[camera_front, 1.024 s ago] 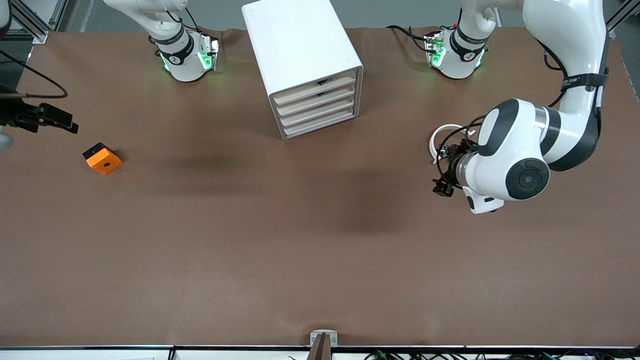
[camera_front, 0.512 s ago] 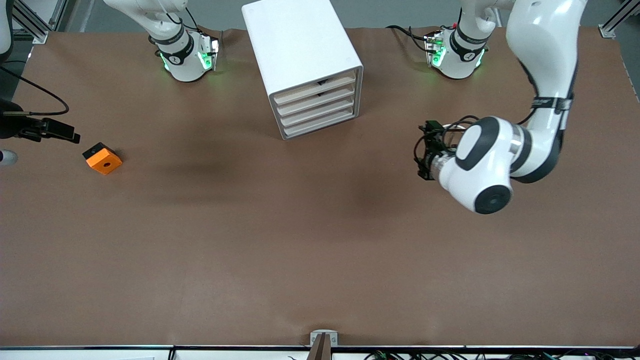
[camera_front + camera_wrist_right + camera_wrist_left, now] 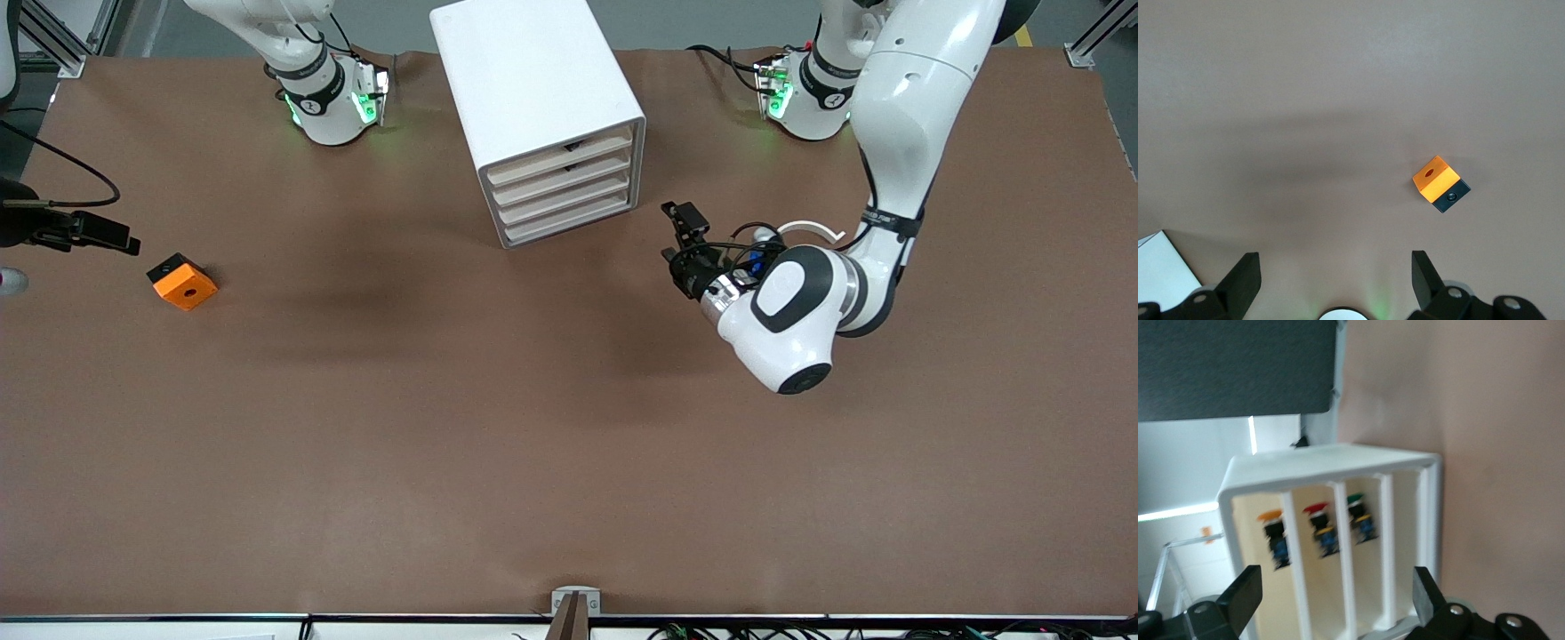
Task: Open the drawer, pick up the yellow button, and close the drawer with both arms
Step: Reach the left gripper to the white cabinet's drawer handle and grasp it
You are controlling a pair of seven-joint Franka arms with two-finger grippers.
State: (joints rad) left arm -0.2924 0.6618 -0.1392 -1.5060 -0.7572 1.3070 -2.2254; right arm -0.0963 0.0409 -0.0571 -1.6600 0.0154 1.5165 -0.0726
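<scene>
The white cabinet (image 3: 533,80) stands near the robots' bases, and all four beige-fronted drawers (image 3: 569,182) look pushed in. My left gripper (image 3: 678,238) is open and empty, in the air in front of the drawer fronts and apart from them. In the left wrist view the gripper (image 3: 1335,597) faces the cabinet (image 3: 1331,460). There a tiny button (image 3: 1274,535) with an orange cap and dark body shows at one drawer front, beside red- and green-capped ones. My right gripper (image 3: 120,238) is open and empty near the right arm's end of the table; its wrist view (image 3: 1335,273) shows bare table between the fingers.
An orange square block (image 3: 182,283) with a black hole lies on the table beside the right gripper, also in the right wrist view (image 3: 1436,180). A white arc-shaped piece (image 3: 805,227) lies under the left arm. The brown table (image 3: 444,427) stretches toward the camera.
The left arm has swung from its end of the table toward the cabinet, and its gripper now points at the drawer fronts. The right gripper has dipped slightly and stays by the orange block.
</scene>
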